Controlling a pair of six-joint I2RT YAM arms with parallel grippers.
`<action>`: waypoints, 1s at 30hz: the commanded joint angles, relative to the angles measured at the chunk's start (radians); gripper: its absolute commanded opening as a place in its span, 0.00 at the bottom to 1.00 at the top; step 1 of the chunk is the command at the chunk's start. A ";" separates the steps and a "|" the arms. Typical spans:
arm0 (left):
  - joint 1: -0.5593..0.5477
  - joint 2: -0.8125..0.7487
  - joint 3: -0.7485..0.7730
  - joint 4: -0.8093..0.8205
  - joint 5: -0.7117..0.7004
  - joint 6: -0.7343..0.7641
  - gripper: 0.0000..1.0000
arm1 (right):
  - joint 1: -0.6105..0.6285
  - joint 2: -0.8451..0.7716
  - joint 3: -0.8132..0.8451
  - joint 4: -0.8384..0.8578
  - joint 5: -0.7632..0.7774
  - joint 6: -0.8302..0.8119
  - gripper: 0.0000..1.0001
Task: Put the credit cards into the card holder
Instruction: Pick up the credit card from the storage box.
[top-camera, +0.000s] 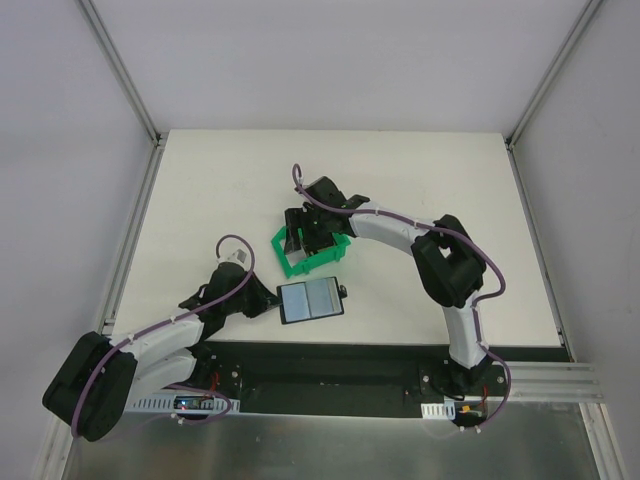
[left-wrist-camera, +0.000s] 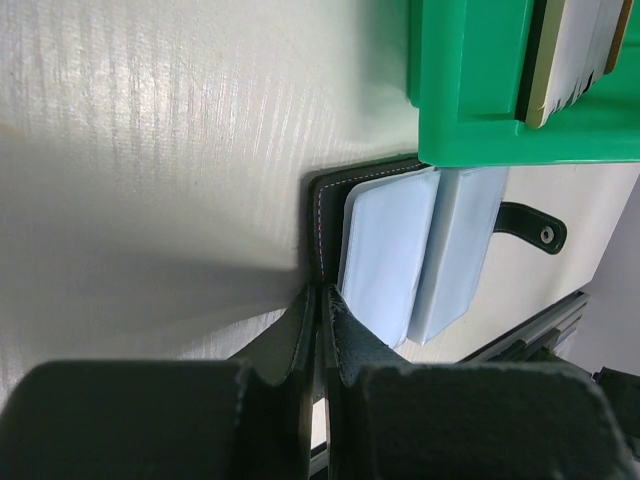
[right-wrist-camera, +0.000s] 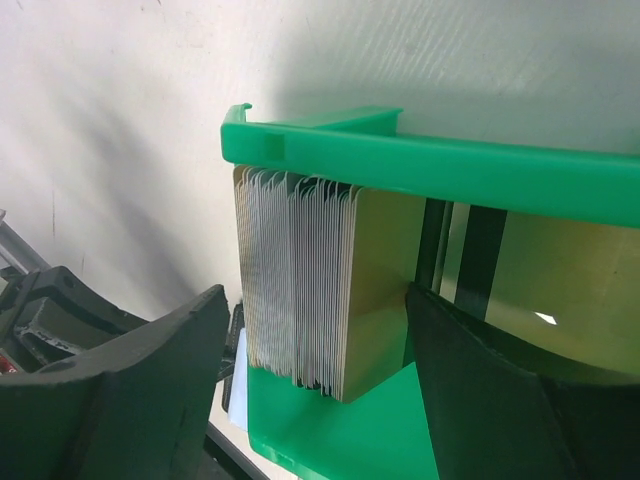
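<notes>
Our right end effector stands open astride the stack of credit cards, which sit upright in the green bin near the middle of the table. Our left end effector is closed on the black cover edge of the card holder, which lies open by the near edge, just beside the bin. We judge this the picking step, with no card gripped yet. Next we must close on the whole stack. We can read no brand or writing anywhere.
</notes>
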 joint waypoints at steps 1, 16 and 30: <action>0.009 0.033 -0.007 -0.093 -0.018 0.047 0.00 | 0.002 -0.059 -0.001 0.022 -0.051 -0.005 0.71; 0.009 0.065 0.003 -0.074 -0.001 0.049 0.00 | 0.002 -0.102 -0.026 0.025 -0.043 -0.005 0.48; 0.009 0.087 0.003 -0.056 0.016 0.046 0.00 | 0.002 -0.115 -0.017 -0.002 -0.019 -0.021 0.23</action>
